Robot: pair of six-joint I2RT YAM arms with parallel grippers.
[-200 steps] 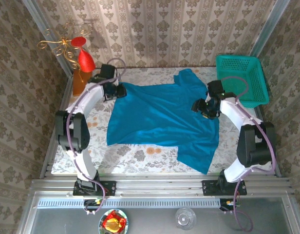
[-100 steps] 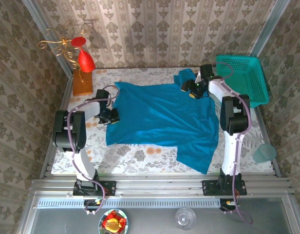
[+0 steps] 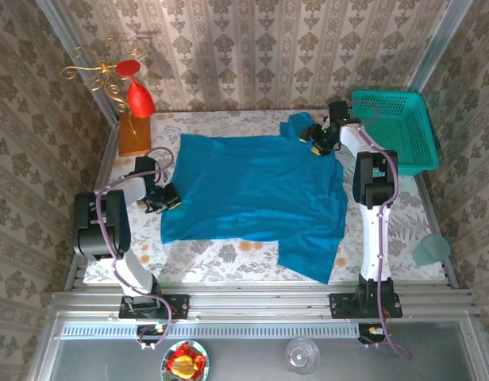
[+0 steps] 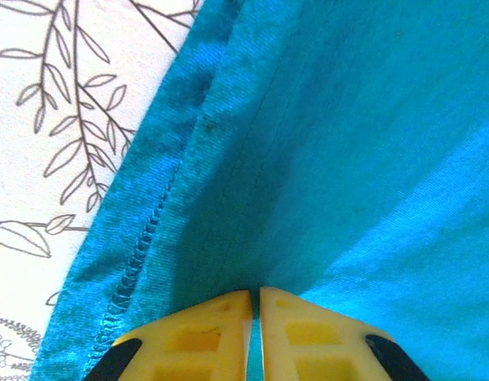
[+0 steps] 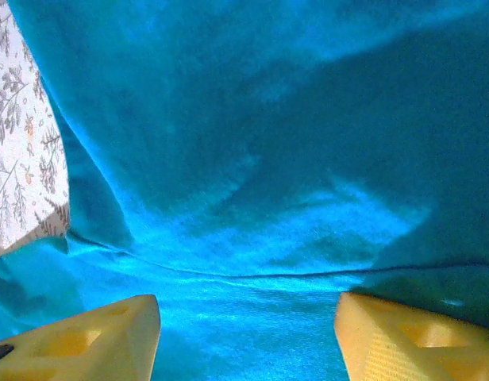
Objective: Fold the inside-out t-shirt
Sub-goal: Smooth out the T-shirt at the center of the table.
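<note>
The teal t-shirt (image 3: 256, 186) lies spread across the flowered table (image 3: 221, 252), with one sleeve hanging toward the near right and another bunched at the far right. My left gripper (image 3: 167, 198) sits at the shirt's left edge, shut on a thin fold of the cloth. In the left wrist view the yellow fingertips (image 4: 229, 313) of the left gripper (image 4: 255, 295) pinch the t-shirt (image 4: 348, 143) just inside its stitched hem (image 4: 145, 238). My right gripper (image 3: 316, 144) is open over the far right shoulder. Its fingers (image 5: 109, 333) stand wide apart above the t-shirt (image 5: 252, 198), the right gripper (image 5: 246, 302) holding nothing.
A green mesh basket (image 3: 391, 127) stands at the far right corner, close to the right arm. An orange block with a red and gold ornament (image 3: 133, 119) stands at the far left. A plastic cup (image 3: 431, 248) sits at the right edge. Papered walls close in three sides.
My left gripper came down the left side toward me, pulling the shirt's left edge out. My right gripper went from mid right to the far shoulder. The shirt lies flatter and further left.
</note>
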